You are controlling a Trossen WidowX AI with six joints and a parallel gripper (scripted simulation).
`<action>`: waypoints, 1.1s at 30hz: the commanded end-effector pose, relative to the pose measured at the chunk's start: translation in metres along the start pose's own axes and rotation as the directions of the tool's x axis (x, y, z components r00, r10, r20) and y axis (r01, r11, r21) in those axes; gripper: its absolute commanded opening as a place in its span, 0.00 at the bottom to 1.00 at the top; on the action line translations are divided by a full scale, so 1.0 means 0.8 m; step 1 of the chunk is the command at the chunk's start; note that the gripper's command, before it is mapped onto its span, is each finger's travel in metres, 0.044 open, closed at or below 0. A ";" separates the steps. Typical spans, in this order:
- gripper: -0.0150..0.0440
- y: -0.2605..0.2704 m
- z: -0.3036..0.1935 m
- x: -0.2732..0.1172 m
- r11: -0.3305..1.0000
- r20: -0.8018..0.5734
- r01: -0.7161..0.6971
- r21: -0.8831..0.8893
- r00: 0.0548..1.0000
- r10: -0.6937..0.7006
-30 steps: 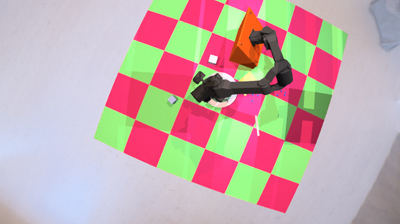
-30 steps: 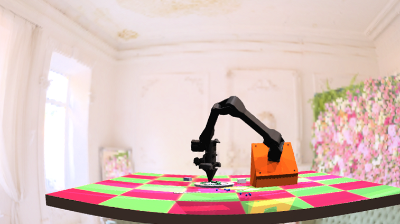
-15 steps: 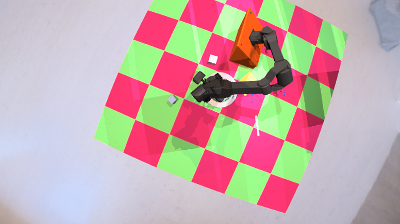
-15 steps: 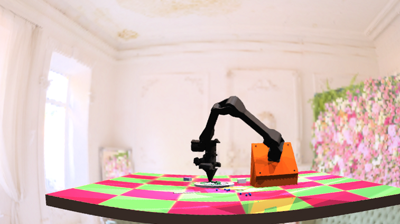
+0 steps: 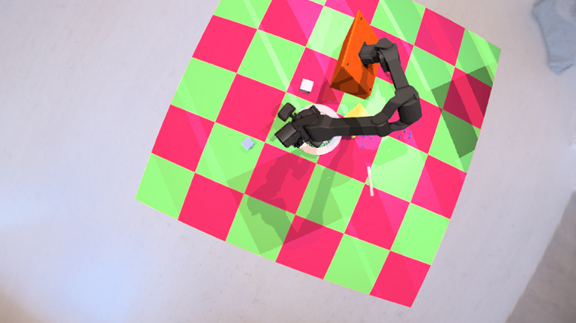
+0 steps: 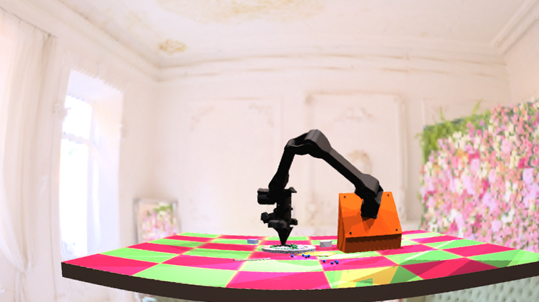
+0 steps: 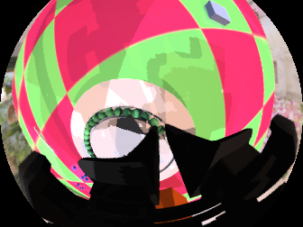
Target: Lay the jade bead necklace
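- Tool (image 5: 296, 135) (image 6: 283, 243) (image 7: 160, 128): pointed down over the round white bead board (image 5: 320, 152) (image 6: 269, 251) (image 7: 134, 92). Fingers set narrow, tips down at the necklace. A green bead is seen right at the tips; whether it is pinched cannot be told.
- Jade-green bead necklace (image 5: 325, 142) (image 6: 292, 246) (image 7: 108, 112): located on the board, beads curved in an arc in the wrist view. One stretch is hidden by the fingers. Seating depth cannot be judged.
- Groove: a thin, dark curved line is left bare of beads beside the fingertips, in the wrist view.
- Black jointed arm (image 5: 355, 125) (image 6: 342, 163): mounted on the orange wedge-shaped base (image 5: 350, 57) (image 6: 370, 235), right of the board in the exterior view.
- Other items, exterior view: lavender block (image 5: 247, 143) (image 6: 252, 241) (image 7: 217, 13) placed far left of the board; white block (image 5: 306, 84) (image 6: 325, 243) far right; thin white stick (image 5: 369, 181) (image 6: 251, 259) near left; small blue beads (image 5: 363, 145) (image 6: 306, 256) (image 7: 84, 178) scattered near right.
- Everything is carried by the red-and-green checkered desk (image 5: 310, 256) (image 6: 186, 272) (image 7: 180, 59).
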State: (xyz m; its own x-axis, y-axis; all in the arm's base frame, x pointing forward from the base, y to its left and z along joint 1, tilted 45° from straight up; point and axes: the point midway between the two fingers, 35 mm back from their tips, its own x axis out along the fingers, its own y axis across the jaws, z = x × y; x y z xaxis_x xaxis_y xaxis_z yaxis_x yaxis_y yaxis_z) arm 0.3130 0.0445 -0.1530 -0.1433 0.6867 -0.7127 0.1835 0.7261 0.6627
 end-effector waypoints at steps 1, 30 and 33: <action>0.25 0.000 0.000 0.000 1.000 0.000 0.000 -0.001 1.000 0.000; 0.25 0.000 -0.002 -0.010 1.000 -0.002 -0.005 0.007 1.000 0.005; 0.25 -0.001 -0.001 -0.009 1.000 -0.002 -0.005 0.007 1.000 0.005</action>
State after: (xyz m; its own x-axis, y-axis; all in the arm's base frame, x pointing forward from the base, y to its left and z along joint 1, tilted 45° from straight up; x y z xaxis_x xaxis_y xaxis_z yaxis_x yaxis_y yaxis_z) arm 0.3122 0.0398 -0.1482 -0.1438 0.6910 -0.7084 0.1945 0.7216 0.6644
